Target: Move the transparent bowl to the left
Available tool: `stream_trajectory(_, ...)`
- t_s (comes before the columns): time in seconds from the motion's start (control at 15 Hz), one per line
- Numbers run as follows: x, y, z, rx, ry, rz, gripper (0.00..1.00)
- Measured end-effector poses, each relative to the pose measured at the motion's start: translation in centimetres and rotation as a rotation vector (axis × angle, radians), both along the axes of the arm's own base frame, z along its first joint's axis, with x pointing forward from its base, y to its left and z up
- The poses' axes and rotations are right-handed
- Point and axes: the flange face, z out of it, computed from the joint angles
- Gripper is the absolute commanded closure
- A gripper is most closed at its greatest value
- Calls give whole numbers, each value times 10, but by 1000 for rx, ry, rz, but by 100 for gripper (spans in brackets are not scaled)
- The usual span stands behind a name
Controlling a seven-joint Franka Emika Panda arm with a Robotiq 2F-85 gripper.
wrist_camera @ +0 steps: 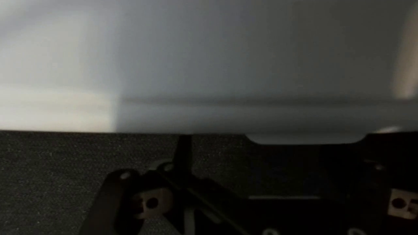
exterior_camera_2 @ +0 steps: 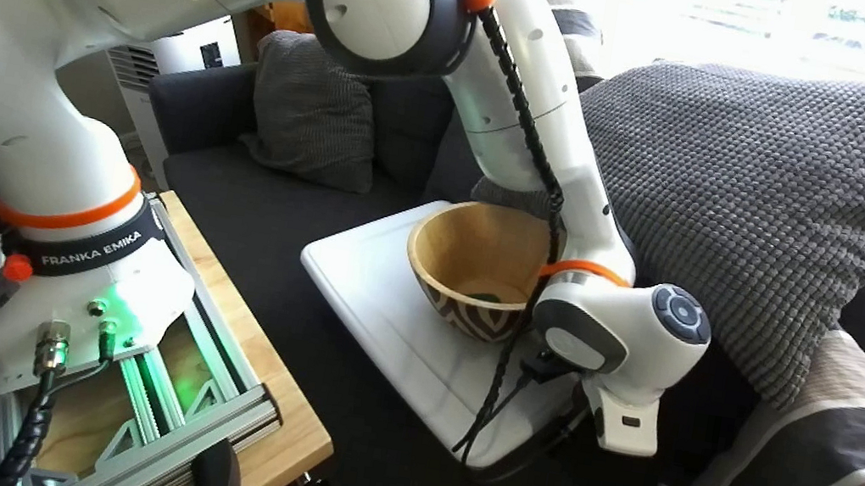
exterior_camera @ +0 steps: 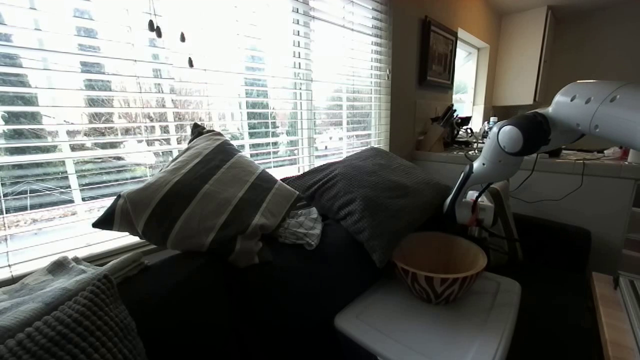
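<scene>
The wooden bowl, a deep tan bowl with a dark zigzag outside, stands upright on a white lid in both exterior views (exterior_camera: pixel 440 272) (exterior_camera_2: pixel 472 262). The arm's wrist hangs beside the bowl, past the lid's edge. My gripper (wrist_camera: pixel 264 156) shows dark at the bottom of the wrist view, with its fingers wide apart and nothing seen between them. It faces the lid's edge. In an exterior view the gripper (exterior_camera_2: pixel 564 421) is mostly hidden under the wrist. A tan patch at the right edge of the wrist view may be the bowl; it is blurred.
The white lid (exterior_camera: pixel 380 320) tops a bin at the dark sofa (exterior_camera_2: pixel 234 196). A grey textured pillow (exterior_camera_2: pixel 756 197) and a striped pillow (exterior_camera: pixel 210 195) lean near the arm. A wooden robot stand (exterior_camera_2: pixel 253 353) is at the lid's other side. Cables hang from the wrist.
</scene>
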Motion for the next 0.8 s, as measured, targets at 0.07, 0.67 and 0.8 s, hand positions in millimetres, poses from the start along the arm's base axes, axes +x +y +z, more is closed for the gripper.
stream_trajectory(0.07,-1,1,-6,-9,1,1,0)
stream_trajectory(0.67,-16,19,-36,99,53,16,0)
stream_trajectory(0.8,-21,24,-40,128,68,19,0)
